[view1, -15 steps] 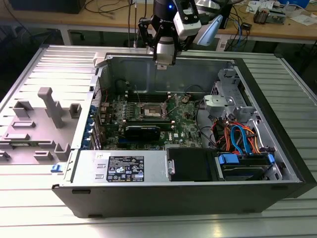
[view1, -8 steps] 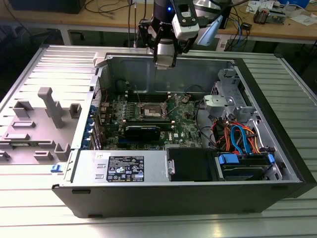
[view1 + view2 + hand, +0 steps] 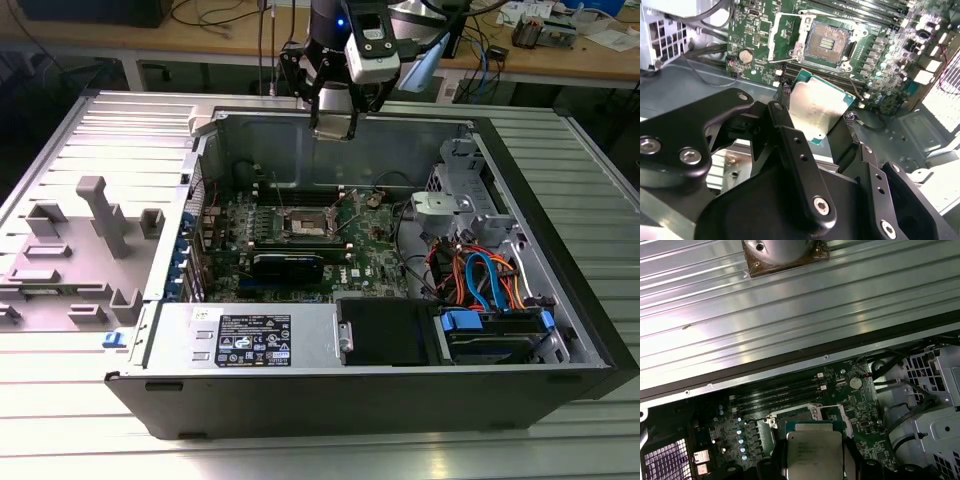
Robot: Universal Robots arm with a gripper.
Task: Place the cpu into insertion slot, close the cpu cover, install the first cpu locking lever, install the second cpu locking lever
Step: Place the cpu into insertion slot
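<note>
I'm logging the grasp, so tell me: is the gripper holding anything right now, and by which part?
The gripper holds the cpu, pinched between its fingers by two opposite edges.

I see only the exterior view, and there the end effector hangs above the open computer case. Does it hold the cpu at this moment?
Observer: Yes. In the second wrist view the end effector is shut on the cpu, whose silvery top faces the camera.
Operator: Is the insertion slot free to receive it?
Observer: It is. The same view shows the insertion slot with its contact field bare and no chip in it.
</note>
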